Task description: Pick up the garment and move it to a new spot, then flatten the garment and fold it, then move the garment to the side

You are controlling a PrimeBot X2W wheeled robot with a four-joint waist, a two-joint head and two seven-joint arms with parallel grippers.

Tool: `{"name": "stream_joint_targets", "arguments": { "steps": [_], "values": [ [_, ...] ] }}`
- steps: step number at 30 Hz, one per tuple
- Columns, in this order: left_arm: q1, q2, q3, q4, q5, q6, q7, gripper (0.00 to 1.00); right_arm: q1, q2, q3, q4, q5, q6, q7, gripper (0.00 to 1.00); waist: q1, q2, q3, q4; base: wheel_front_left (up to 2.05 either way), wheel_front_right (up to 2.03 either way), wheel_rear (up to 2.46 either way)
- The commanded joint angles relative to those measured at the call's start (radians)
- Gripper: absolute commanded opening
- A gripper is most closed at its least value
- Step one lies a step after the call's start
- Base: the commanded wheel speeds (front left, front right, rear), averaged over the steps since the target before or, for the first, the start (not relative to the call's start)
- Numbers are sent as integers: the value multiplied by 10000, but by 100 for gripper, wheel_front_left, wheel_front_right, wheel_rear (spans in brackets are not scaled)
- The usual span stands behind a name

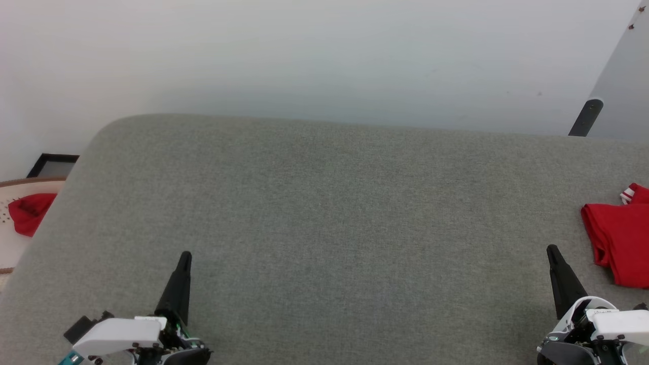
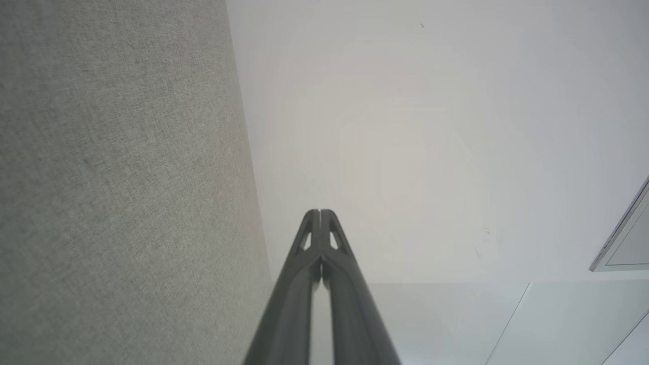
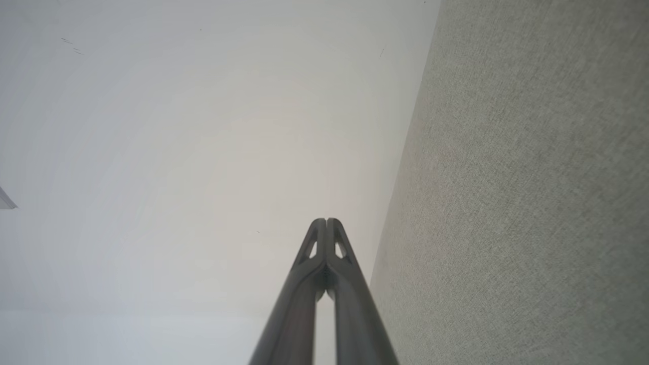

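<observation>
The garment (image 1: 621, 238), red with a bit of red-and-white striped trim, lies folded at the right edge of the grey fabric surface (image 1: 324, 213), partly cut off by the head view's border. My right gripper (image 1: 552, 251) is shut and empty at the lower right, a short way left of the garment and not touching it. My left gripper (image 1: 185, 256) is shut and empty at the lower left. In the wrist views the left gripper (image 2: 320, 212) and the right gripper (image 3: 327, 220) each show fingertips pressed together, pointing past the surface toward a pale wall.
A pale basket (image 1: 12, 223) with a red cloth (image 1: 30, 213) in it stands off the surface's left edge, next to a dark frame (image 1: 50, 165). A grey slanted panel with a dark leg (image 1: 585, 117) rises at the upper right. A white wall lies beyond the far edge.
</observation>
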State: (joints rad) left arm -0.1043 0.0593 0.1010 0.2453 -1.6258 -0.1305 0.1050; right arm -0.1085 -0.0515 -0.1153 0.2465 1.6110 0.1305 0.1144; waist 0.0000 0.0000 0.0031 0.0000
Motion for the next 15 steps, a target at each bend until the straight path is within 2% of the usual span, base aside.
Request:
{"name": "stream_joint_targets", "arguments": {
  "steps": [1,15],
  "values": [
    [-99,-17,23,16,48,-3,19,0,-33,34,28,2,35,4,2,0,0,0,0,0,0,0,0],
    [-101,-32,46,16,54,-3,47,0,-33,34,29,2,36,4,1,0,0,0,0,0,0,0,0]
  ]
}}
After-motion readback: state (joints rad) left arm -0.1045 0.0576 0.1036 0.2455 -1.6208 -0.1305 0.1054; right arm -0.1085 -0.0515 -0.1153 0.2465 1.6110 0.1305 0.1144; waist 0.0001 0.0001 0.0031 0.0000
